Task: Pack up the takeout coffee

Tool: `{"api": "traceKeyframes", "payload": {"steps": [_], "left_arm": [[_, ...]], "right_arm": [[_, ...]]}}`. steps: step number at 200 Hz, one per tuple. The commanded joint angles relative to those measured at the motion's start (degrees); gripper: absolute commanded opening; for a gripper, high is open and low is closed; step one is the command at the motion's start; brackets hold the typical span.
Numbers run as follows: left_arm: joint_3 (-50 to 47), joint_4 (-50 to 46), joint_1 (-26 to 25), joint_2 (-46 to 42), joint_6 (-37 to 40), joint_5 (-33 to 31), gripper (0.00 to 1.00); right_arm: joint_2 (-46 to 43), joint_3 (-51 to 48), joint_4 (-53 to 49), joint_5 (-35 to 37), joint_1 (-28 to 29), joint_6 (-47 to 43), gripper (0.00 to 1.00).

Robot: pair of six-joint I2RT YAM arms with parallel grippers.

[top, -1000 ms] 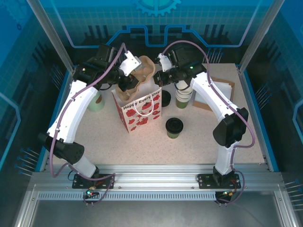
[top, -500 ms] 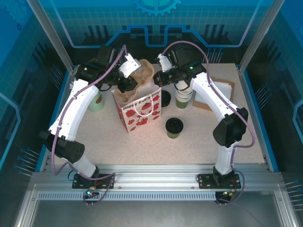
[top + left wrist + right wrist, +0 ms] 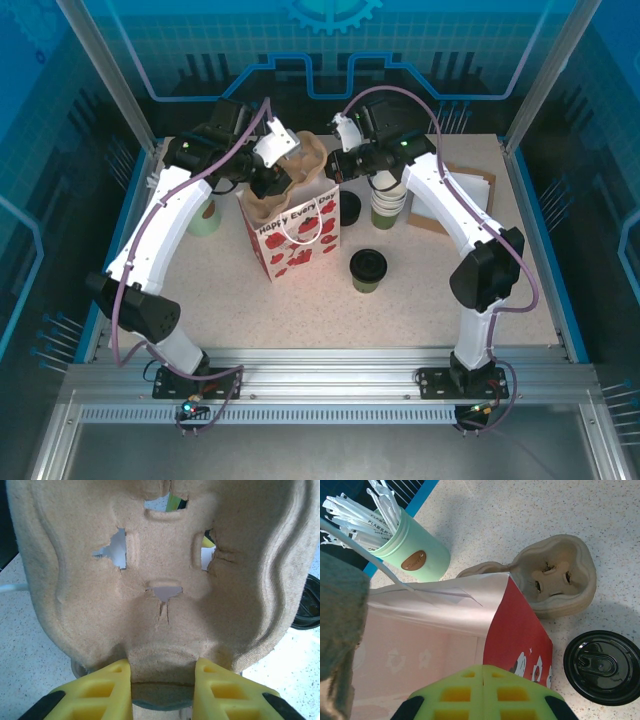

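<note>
The takeout coffee, a green cup with a black lid, stands on the table right of the strawberry-print paper bag. My left gripper hangs over the bag's open mouth, shut on a brown pulp cup carrier. In the left wrist view the yellow fingers clamp a pocket of that carrier. My right gripper is shut on the bag's upper right rim. Its fingertips meet at the bag's red edge.
A second black lid and a stack of lidless green cups stand right of the bag. A pale green cup with white sticks is left of it. Brown and white papers lie back right. Another pulp carrier lies on the table.
The left arm has shifted slightly, keeping the carrier over the bag's mouth. The right arm, bag and coffee have not moved.
</note>
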Motion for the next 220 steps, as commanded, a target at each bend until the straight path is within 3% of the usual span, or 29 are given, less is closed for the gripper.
{"api": "traceKeyframes", "payload": {"steps": [1, 220], "left_arm": [[-0.7, -2.4, 0.8, 0.7, 1.4, 1.1, 0.28], [-1.2, -6.7, -0.1, 5.1, 3.3, -3.2, 0.29]], "right_arm": [[0.3, -0.2, 0.7, -0.6, -0.9, 0.7, 0.04], [0.3, -0.1, 0.7, -0.4, -1.6, 0.4, 0.00]]}}
